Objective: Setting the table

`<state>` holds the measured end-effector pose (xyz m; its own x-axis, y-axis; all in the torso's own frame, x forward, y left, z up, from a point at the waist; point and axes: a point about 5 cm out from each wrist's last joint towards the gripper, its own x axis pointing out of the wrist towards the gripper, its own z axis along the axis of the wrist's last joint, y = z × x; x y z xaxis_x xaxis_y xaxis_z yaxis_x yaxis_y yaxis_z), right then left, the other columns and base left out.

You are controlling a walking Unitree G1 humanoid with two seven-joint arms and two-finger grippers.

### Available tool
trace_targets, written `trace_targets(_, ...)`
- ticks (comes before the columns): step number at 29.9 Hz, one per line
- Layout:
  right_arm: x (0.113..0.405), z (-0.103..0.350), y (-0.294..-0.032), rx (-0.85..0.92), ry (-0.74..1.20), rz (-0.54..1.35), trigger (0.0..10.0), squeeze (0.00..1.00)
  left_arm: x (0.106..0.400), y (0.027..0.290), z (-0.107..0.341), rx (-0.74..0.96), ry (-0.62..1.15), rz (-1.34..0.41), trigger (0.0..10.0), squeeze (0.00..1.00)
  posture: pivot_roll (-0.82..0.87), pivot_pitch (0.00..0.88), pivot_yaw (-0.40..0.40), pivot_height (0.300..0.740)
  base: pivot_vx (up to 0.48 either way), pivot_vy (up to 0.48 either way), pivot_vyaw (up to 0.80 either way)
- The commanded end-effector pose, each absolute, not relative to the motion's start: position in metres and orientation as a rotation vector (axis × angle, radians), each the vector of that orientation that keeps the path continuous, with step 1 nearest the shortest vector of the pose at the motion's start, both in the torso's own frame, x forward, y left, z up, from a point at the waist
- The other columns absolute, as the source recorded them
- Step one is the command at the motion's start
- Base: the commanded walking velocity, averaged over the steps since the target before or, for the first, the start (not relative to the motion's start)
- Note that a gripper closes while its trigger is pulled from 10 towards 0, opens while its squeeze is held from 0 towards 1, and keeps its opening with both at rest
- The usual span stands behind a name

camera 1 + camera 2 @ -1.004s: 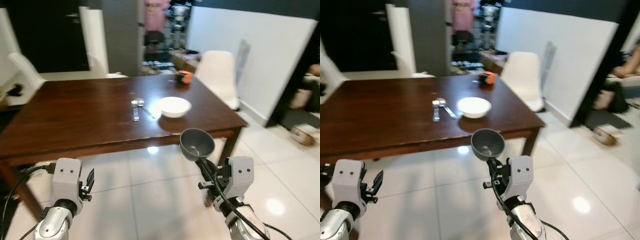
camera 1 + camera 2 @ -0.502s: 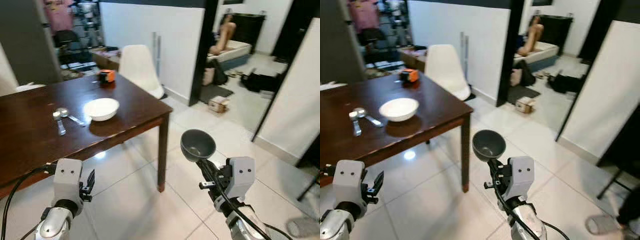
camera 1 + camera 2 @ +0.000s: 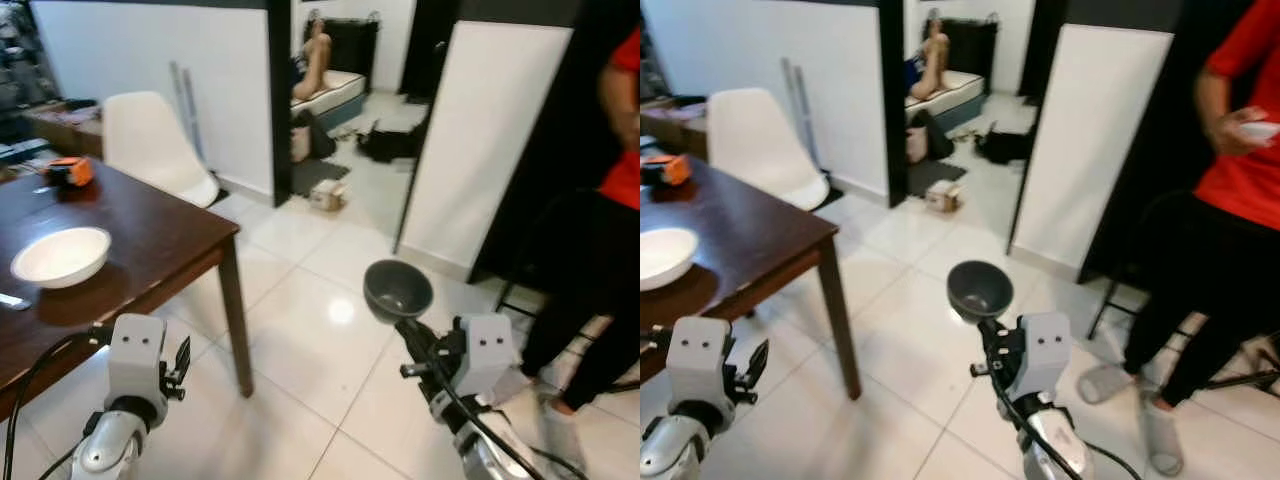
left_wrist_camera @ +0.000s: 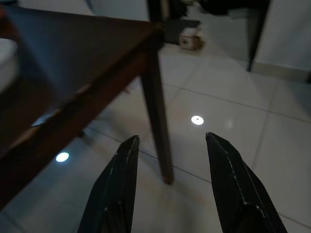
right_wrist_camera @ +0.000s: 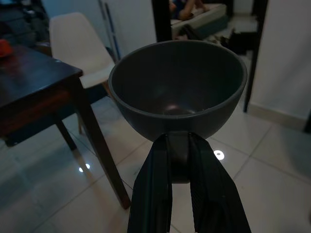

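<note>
A grey bowl (image 3: 398,290) is held up over the tiled floor, the stem under it pinched by my right gripper (image 5: 179,148), which is shut on it. The bowl (image 5: 177,85) is upright and empty. My left gripper (image 4: 170,145) is open with nothing between its fingers, low by the corner leg of the dark wooden table (image 3: 150,240). On the table at my left sit a white bowl (image 3: 60,256), an orange object (image 3: 70,171) and the tip of a spoon (image 3: 12,301).
A white chair (image 3: 150,145) stands at the table's far side. A person in a red top and dark trousers (image 3: 1230,200) stands close on my right. A white wall panel (image 3: 480,140) and a doorway to a room with a bed lie ahead.
The camera has swung right: the table slid to the left edge, and the doorway and a person came into view. Both grippers keep their pose, the right still holding the grey bowl.
</note>
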<state>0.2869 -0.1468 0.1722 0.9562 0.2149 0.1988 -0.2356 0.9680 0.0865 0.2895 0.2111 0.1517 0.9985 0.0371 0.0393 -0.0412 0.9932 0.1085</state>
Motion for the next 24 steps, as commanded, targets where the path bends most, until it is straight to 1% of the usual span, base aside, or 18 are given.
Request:
trace_targets(1,0.2856,0.1695,-0.1448,0.114,-0.179,0.235,10.0,0.00,0.2867,0.2138,0.1434,0.115,-0.002,0.045,10.0,0.00,0.02,0.125,0.083,0.740,0.000,0.000,-0.79)
trace_targets(24,0.2868,0.1718,-0.1454,0.100,-0.181,0.230,10.0,0.00,0.2861,0.2113,0.1413,0.108,0.002,0.044,10.0,0.00,0.02,0.129,0.074,0.740,0.000,0.000,-0.79)
